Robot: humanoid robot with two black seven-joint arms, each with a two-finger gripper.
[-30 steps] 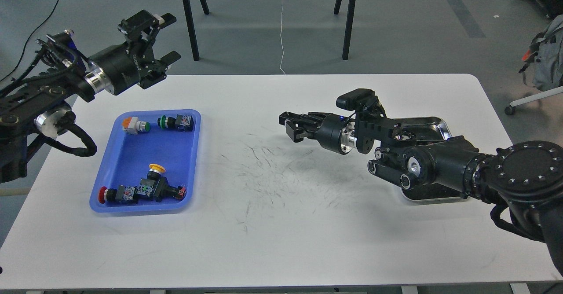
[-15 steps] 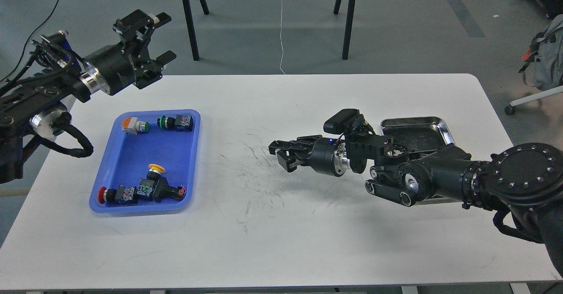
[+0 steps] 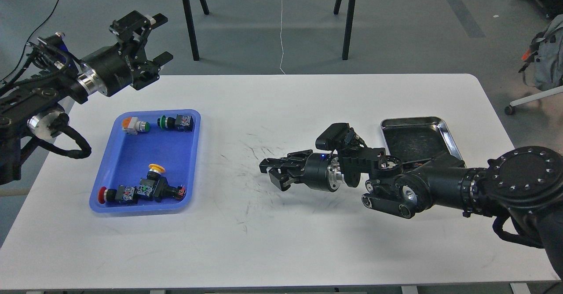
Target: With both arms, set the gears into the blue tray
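Tabletop (image 3: 308,250): white, matte, rounded corners, its middle scuffed with dark scratches. Blue tray (image 3: 115,162): glossy plastic, raised rim, left side, holding push-button switches (image 3: 145,189) with coloured caps; silver metal tray (image 3: 444,126): shiny rim, dark bottom, right side; gears cannot be made out. Left gripper (image 3: 153,38): black, jaws released, above the far left corner; right gripper (image 3: 273,174): jaws closed, grasping nothing visible, over mid-tabletop.

One blue tray (image 3: 115,162), one silver tray (image 3: 447,129), five push-button switches (image 3: 135,125).
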